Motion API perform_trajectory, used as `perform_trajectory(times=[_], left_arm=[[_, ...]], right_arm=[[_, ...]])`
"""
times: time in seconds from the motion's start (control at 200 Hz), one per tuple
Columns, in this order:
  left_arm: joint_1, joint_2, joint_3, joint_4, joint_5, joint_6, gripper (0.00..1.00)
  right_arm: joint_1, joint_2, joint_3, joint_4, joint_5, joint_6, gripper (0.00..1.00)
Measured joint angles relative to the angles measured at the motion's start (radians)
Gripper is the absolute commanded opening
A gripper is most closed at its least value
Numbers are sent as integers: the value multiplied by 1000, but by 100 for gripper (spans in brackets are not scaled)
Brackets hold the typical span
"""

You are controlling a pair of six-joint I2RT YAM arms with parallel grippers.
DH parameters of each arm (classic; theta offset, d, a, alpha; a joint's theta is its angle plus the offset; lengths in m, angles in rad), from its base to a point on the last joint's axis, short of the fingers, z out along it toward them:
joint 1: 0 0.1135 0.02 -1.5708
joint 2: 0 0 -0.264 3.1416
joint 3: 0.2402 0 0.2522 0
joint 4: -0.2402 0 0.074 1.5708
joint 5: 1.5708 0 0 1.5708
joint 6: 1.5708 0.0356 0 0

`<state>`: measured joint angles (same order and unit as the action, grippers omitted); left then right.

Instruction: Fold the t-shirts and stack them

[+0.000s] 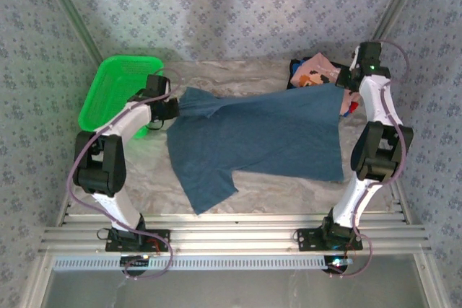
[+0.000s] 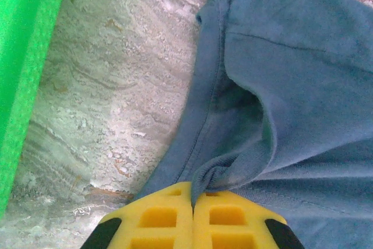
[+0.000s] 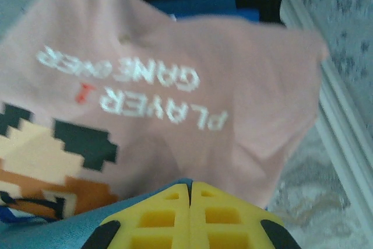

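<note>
Yellow fingers of your left gripper are clamped tight on a bunched fold of the teal shirt, right by a seam. Same deal on the other side: your right gripper is pinched closed w/ the teal edge caught at its tips, at the shirt's far right corner. Shirt's spread across the table btw both arms, one sleeve pointing at the near edge. Pink shirt w/ pixel print lies just behind the right gripper, blue cloth beyond it. Green basket sits far left.
</note>
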<state>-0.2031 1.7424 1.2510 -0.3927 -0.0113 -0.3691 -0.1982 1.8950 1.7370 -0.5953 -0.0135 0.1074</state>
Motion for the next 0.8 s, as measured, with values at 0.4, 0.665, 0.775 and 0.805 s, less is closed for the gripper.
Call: perform_trajectory(times=[0.4,0.665,0.775,0.805], left_arm=[[0,-2,-53,16,0,-34,0],[0,-2,-56,24,4,-48,0],[0,-2,-65,26,8,-53,0],[0,-2,-69,26,10,-55,0]], right_arm=[[57,-11,-197,54,97,-91,0],[39,-85,-351,104,116,-94,0],[39,-102,-385,132,116,-95,0],[39,-106,-395,136,117,-97,0]])
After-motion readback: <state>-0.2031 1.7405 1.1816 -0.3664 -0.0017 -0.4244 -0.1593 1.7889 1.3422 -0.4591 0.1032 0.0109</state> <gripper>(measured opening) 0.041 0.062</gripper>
